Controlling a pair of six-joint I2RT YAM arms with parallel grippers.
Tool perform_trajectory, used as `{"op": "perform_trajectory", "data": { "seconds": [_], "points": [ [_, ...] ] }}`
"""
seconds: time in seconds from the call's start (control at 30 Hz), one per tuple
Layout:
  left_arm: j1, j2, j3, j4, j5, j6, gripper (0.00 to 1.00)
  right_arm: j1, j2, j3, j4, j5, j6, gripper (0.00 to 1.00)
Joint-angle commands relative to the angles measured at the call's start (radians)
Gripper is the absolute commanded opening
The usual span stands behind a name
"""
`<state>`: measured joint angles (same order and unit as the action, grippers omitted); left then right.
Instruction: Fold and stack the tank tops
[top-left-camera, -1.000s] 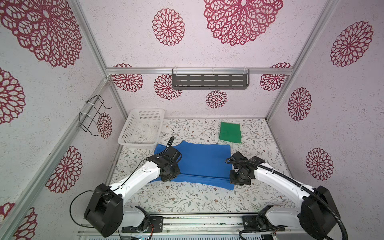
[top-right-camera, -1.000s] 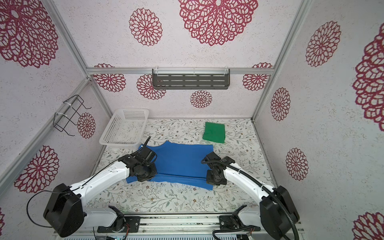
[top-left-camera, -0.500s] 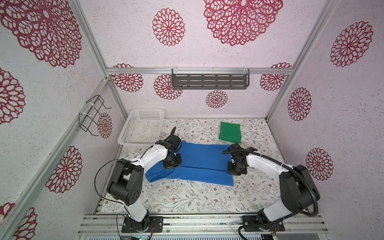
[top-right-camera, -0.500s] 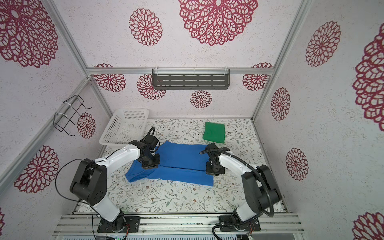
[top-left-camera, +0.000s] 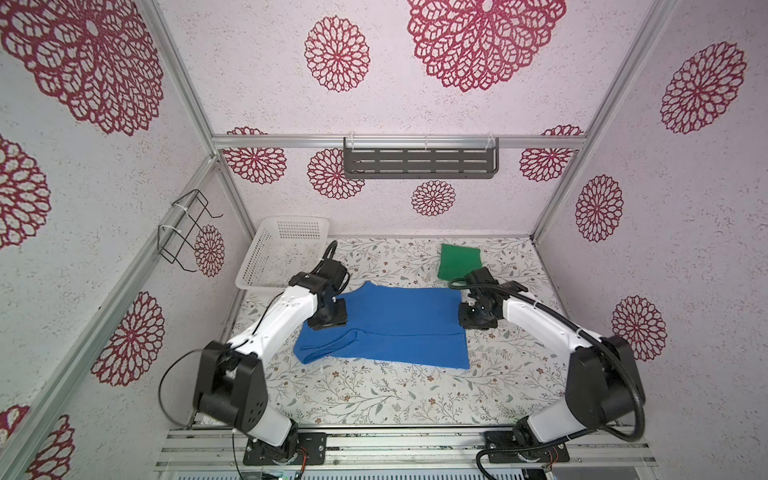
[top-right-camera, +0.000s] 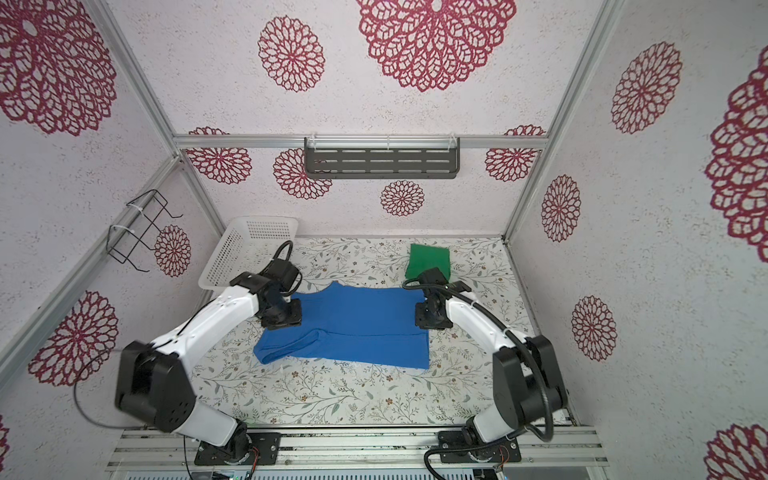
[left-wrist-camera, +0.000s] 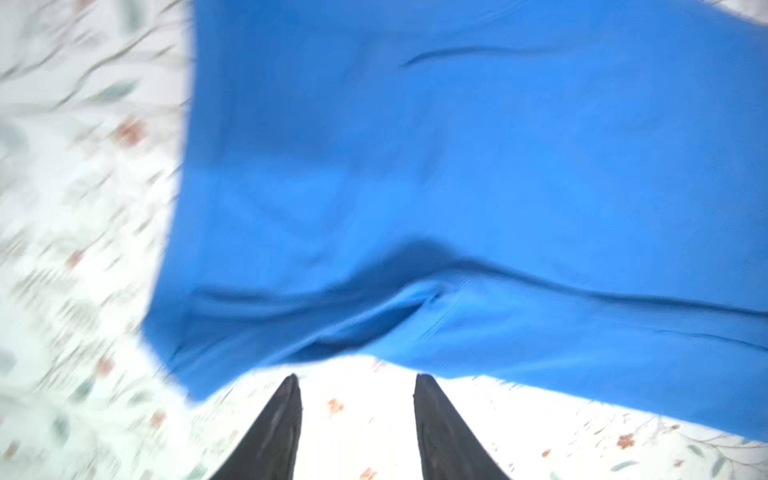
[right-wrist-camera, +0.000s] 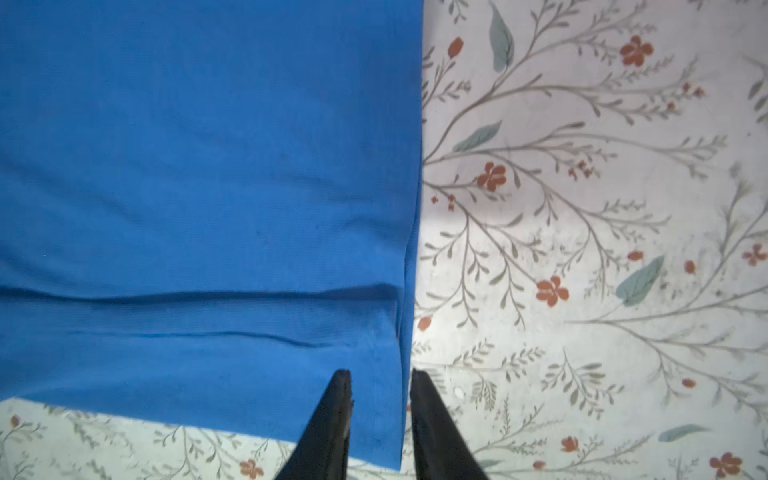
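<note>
**Item 1, blue tank top** (top-left-camera: 399, 324): it lies flat at the middle of the table (top-left-camera: 374, 399), spread crosswise and doubled along its length. A low ridge runs across it in both wrist views. A strap loop juts out at its near left corner.

**Item 2, green tank top** (top-left-camera: 459, 262): it is folded to a small rectangle near the back right, apart from the blue one.

**Left gripper** (left-wrist-camera: 356, 378): the fingers stand apart with only table between them. The blue edge lies just ahead of the tips. This view is blurred.

**Right gripper** (right-wrist-camera: 380, 372): the fingers stand apart, straddling the blue top's side hem. The hem lies flat and unpinched, as far as can be seen.

**Handling assessment:** the cloth is thin, limp and light. It holds no shape, will likely sag and crease when lifted, and its layers may slide over each other.

**Recommended hold:** pinch both layers at the 2 corners of 1 short end, close to the table, 1 gripper per corner.

**Risk:** catching only the top layer would undo the fold.

The white basket (top-left-camera: 257, 257) stands at the back left and is not involved.
</note>
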<state>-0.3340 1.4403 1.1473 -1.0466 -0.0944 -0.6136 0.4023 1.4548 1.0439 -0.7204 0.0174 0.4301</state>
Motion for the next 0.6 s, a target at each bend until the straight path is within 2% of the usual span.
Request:
{"op": "perform_trajectory", "data": {
  "seconds": [0.0,0.1,0.2,0.37,0.57],
  "points": [
    [0.085,-0.166,-0.174,-0.019,-0.046,-0.098,0.48,0.020,-0.102,-0.104,0.002,-0.060,0.079,0.29],
    [0.157,-0.262,-0.296,0.040,-0.044,-0.152,0.48,0.047,-0.155,-0.189,0.057,-0.103,0.141,0.31],
    [0.207,-0.290,-0.362,0.099,-0.053,-0.172,0.48,0.081,-0.182,-0.233,0.088,-0.119,0.180,0.31],
    [0.226,-0.238,-0.399,0.168,-0.061,-0.170,0.49,0.106,-0.211,-0.251,0.085,-0.098,0.196,0.31],
    [0.225,-0.174,-0.417,0.229,-0.016,-0.170,0.49,0.107,-0.245,-0.266,0.074,-0.085,0.207,0.31]
  ]
}}
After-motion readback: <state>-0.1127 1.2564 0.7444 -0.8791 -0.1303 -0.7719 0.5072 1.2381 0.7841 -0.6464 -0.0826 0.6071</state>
